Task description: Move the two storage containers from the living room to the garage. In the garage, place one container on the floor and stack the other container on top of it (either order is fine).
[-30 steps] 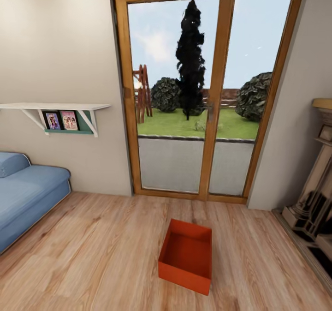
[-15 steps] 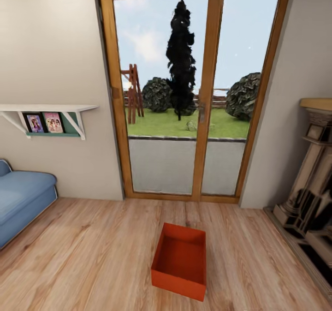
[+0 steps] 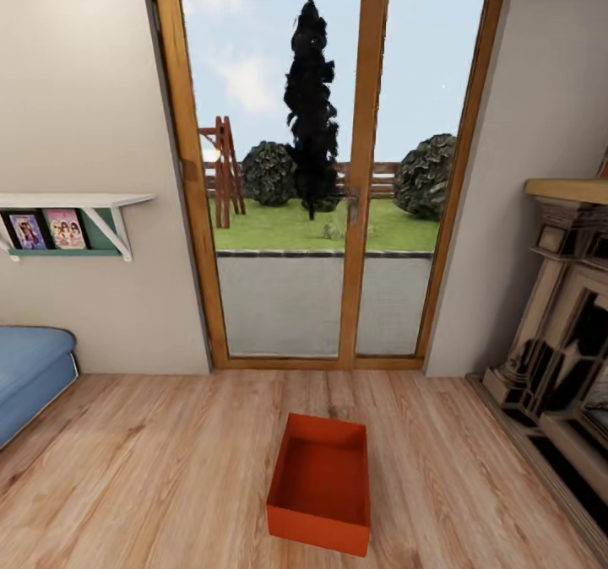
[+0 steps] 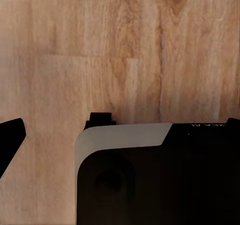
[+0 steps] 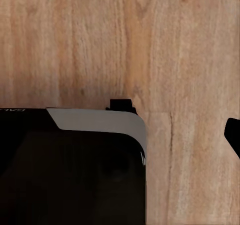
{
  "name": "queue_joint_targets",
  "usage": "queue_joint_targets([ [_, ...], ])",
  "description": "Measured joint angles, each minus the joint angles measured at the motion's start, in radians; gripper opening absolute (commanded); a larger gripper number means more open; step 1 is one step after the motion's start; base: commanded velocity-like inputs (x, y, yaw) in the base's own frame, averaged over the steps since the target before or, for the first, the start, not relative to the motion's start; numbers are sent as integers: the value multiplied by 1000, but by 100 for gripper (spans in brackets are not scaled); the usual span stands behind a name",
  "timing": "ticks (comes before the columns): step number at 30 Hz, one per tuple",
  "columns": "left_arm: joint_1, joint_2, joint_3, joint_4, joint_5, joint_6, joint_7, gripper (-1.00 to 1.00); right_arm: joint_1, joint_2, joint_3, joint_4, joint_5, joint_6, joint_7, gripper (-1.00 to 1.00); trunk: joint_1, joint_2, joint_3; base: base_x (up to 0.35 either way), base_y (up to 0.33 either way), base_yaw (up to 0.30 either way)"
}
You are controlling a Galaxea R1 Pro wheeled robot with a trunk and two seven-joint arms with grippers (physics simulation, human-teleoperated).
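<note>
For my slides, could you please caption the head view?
Red-orange storage container on the wood-plank floor before a glazed door.

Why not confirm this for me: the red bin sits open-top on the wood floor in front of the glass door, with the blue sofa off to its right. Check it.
One detail is wrong. In the head view the sofa is off to the left of the bin, not the right; the fireplace stands on the right. The rest holds: the bin sits open-top on the wood floor in front of the glass door.

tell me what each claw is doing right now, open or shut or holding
Left claw: cannot be told; the wrist view shows plank floor and robot body.
Right claw: cannot be told, same kind of view.
</note>
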Motion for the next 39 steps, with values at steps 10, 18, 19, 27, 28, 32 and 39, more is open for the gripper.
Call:
queue_joint_targets([
  [10,0,0,0,0,0,0,0,100,0,0,-1,0,-2,0,0,100,0,0,0,247,231,-16],
  [18,0,0,0,0,0,0,0,100,0,0,0,0,-2,0,0,100,0,0,0,232,203,-211],
  [19,0,0,0,0,0,0,0,100,0,0,0,0,-1,0,0,100,0,0,0,143,89,-239],
  [27,0,0,0,0,1,0,0,100,0,0,0,0,0,0,0,100,0,0,0,27,17,-241],
  [28,0,0,0,0,1,0,0,100,0,0,0,0,0,0,0,100,0,0,0,2,1,-241],
  [32,0,-1,0,0,-1,0,0,100,0,0,0,0,0,0,0,100,0,0,0,1,0,-241],
  [39,0,0,1,0,2,1,0,100,0,0,0,0,0,0,0,100,0,0,0,109,0,-139],
])
